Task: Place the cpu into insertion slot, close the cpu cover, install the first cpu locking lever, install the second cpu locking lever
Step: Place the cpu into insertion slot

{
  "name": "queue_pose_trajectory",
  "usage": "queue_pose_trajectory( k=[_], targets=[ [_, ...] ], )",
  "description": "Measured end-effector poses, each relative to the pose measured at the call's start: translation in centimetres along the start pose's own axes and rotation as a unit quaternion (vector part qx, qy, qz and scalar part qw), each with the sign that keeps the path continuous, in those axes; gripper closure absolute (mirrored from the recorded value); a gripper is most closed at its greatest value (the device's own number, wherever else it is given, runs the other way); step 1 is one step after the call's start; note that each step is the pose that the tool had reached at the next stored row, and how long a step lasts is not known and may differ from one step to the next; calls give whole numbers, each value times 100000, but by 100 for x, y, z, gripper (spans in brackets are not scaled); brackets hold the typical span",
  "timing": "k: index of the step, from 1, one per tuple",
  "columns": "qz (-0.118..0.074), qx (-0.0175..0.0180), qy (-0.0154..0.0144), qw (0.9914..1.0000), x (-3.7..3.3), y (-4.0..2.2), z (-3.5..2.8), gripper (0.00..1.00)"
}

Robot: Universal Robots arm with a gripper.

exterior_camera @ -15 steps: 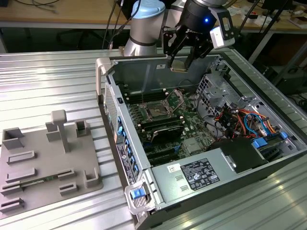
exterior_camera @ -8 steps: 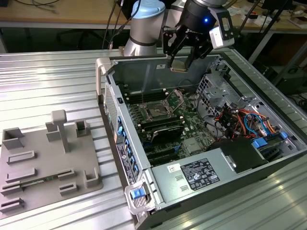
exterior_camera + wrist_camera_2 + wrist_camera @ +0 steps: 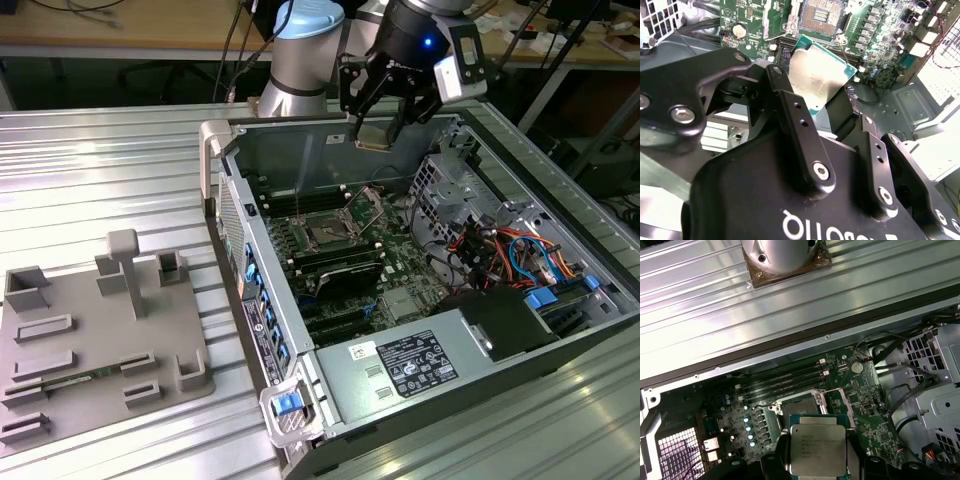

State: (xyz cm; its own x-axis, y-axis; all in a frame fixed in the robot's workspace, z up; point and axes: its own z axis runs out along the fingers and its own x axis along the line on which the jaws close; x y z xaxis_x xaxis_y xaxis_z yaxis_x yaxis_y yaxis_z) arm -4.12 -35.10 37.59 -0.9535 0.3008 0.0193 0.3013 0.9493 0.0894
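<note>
Grips the cpu [image 3: 372, 136] between the jaws, clamped shut on two opposite edges of the chip. Holds it roughly flat, with the silver-grey lid of the cpu [image 3: 817, 450] facing the first wrist view. Hangs high over the motherboard [image 3: 405, 268], about level with the far rim of the open computer case [image 3: 228, 200], touching nothing but the jaws.

Leaves the insertion slot [image 3: 327, 233] empty. Shows it in the second wrist view as a bare dark socket, the insertion slot [image 3: 822, 15] lying just past the far corner of the cpu [image 3: 816, 75].

Places the slot, in the exterior view, lower than the chip and somewhat toward the exterior view's left, so down and across rather than straight below. Sets the chip's edges about square with the socket's silvery rim in the first wrist view, where the long black memory slots [image 3: 785, 380] run beyond both.

Suggests the cpu cover [image 3: 368, 203] standing swung up beside the socket, on the exterior view's right, though hard to tell there from the levers around it. Counts no step as finished, judging by the bare socket.

Rests the case on a ribbed metal counter [image 3: 110, 170], with a grey fixture tray [image 3: 60, 360] well apart toward the exterior view's left.
</note>
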Motion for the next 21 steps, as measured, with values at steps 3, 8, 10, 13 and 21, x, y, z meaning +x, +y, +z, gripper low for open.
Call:
queue_pose_trajectory(
  k=[3,8,10,13,21],
  targets=[
    [1048,-20,-94,99994,0,0,1,45],
    [2763,-52,-247,99962,0,0,1,45],
    [3494,-67,-315,99938,0,0,2,45],
    [4369,-84,-393,99904,0,0,2,45],
    [6174,-118,-555,99808,1,-1,3,45]
  ],
)
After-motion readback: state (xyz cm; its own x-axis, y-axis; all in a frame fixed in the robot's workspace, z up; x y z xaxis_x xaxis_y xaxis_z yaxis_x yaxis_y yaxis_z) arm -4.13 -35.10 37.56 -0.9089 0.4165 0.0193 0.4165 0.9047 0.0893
